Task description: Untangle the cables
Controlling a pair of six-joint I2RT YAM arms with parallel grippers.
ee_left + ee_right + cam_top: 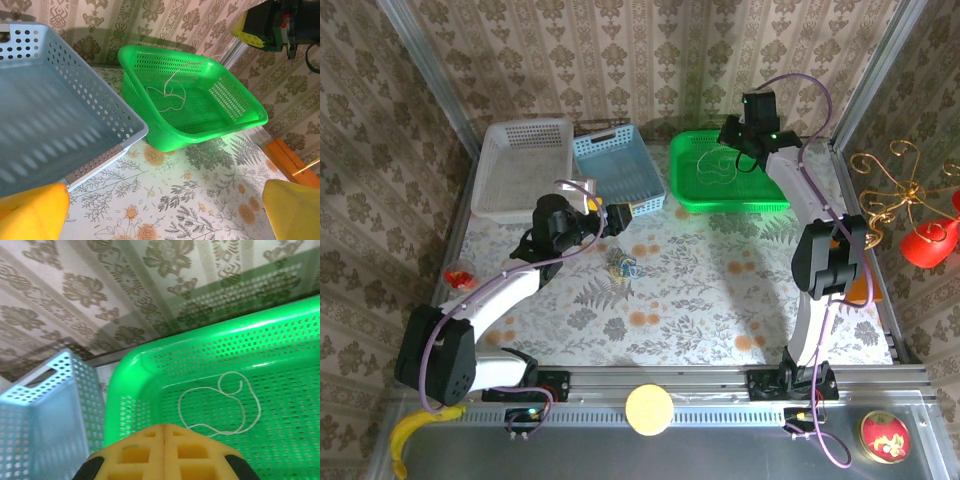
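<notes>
Right end effector (165,442) closed, holding pale cable (259,410); left end effector (165,212) agape.

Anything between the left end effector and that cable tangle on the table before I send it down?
Nothing visible does. The left end effector, open, hangs beside the blue basket's near corner. The cable tangle lies on bare tablecloth, just toward the arm bases from it.

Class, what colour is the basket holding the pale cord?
Green; the basket shows best in the right wrist view.
</notes>
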